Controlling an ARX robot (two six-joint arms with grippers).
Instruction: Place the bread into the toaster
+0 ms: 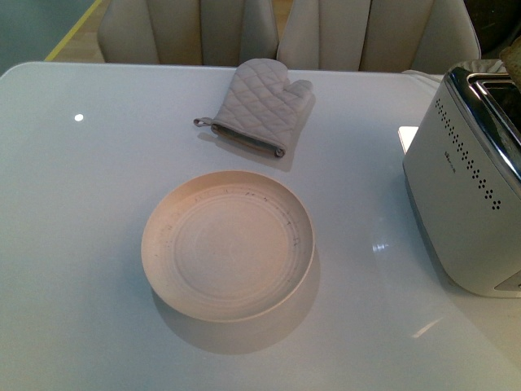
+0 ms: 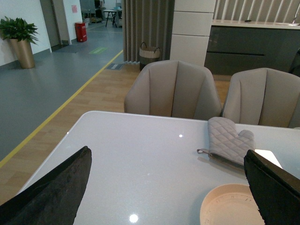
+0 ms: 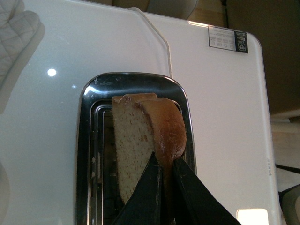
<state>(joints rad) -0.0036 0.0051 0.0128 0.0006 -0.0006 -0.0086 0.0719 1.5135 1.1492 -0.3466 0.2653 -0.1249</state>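
**Setting.** Open-plan room with wood and grey flooring. Two beige upholstered chairs (image 1: 187, 28) stand at the 12 o'clock edge of a glossy white bench (image 1: 73, 269).

**Item 1.** Round cream ceramic plate (image 1: 228, 244), centre of bench, empty.

**Item 2.** Grey quilted fabric oven mitt (image 1: 259, 106), lying flat at 12 o'clock of the plate and apart from it. It appears to play no part in this step.

**Item 3.** Large boxy white toaster with chrome top and rows of small dark holes (image 1: 468, 220), at 3 o'clock of the plate and well apart, slots facing up. A thin white cord (image 3: 159, 42) runs from it across the bench toward 12 o'clock.

**Item 4.** Single slice of light tan, speckled sandwich bread with golden-brown crust (image 3: 133, 150). It is held on edge directly over the toaster's chrome top, lengthwise along a dark slot. The upright hold looks deliberate, since only an edge-on slice would pass the narrow opening. Its lower edge is hidden, so whether it has entered the slot cannot be told.

**Item 5.** Right fingers (image 3: 187, 197), black, pinching the slice by its crust from above. This grip leaves the lower part free to go in.

**Item 6.** Left fingers (image 2: 51, 192), black, spread wide and holding nothing. They sit raised over the bench, judged to be around 8 o'clock of the plate, clear of the work.
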